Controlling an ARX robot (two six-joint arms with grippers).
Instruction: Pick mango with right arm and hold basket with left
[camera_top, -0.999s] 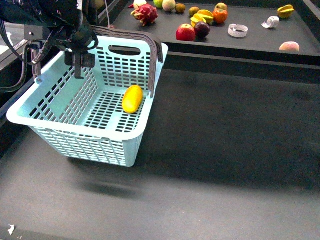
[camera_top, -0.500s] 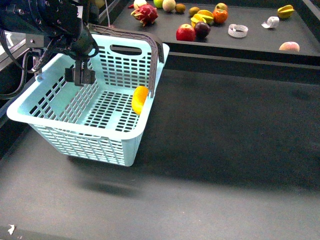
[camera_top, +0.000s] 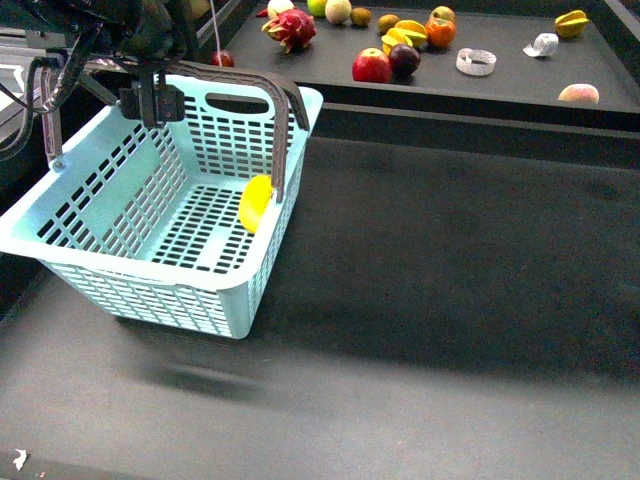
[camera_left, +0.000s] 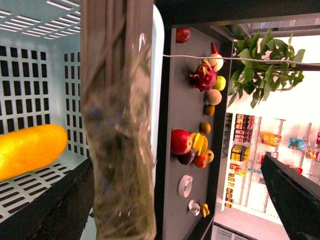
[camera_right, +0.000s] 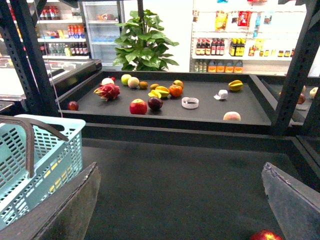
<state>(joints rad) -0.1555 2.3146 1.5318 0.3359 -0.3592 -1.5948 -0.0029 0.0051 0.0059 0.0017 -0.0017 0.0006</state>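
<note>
Since a moment ago the basket has swung toward the left of the front view and tipped, and the mango has tipped up further against the right-hand wall, now standing nearly on end beside the grey handle. At the far rim, the left pincer hangs from the black left arm; its dark fingers point down at the middle of the handle's top bar. The left wrist view shows the blurred handle running right across the lens between the pincer's dark fingers, so the pincer appears clamped on it, though the contact itself is smeared. Beyond the handle in that view lie the pale blue slotted wall and the yellow-orange mango on the basket floor. The right pincer shows only in its own wrist view as two grey fingers spread wide apart with nothing between them, hovering over the dark worktop; a basket corner sits at one side and a red fruit peeks in at the edge. On the raised shelf behind lie a dragon fruit, a red apple, a dark plum, an orange, a star fruit, a tape roll and a peach
</note>
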